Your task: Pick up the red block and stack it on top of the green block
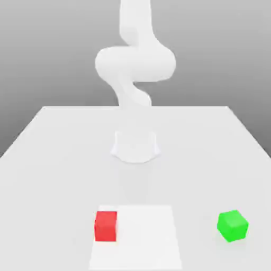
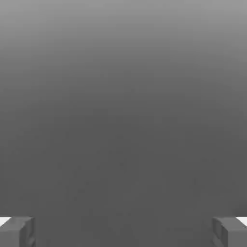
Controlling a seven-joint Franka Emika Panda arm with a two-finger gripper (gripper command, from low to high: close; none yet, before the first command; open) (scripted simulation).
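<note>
A red block (image 1: 106, 226) sits on a white table (image 1: 47, 159), near the front edge and a bit toward the exterior view's left. It rests on a paler square patch (image 1: 145, 233) of the table, close to that patch's left side, and it sits flat. A green block (image 1: 232, 226) sits on the same table, well apart from the red one, over on the exterior view's right. It is about as near to the front as the red block, and it is turned a little so that 1 corner points forward. The 2 blocks do not touch, and nothing lies on top of either one. Farther back, in the middle of the table, stands the round white base (image 1: 135, 146) of the robot arm (image 1: 135, 61). The arm goes up from the base, bends in thick curves and climbs out of the top of the picture. It is far from both blocks. In the hand view, the gripper (image 2: 123, 231) shows its 2 gray fingertips (image 2: 17, 231), 1 at each lower corner. The jaws are spread wide apart and there is nothing between them. Behind them is a plain gray background.
</note>
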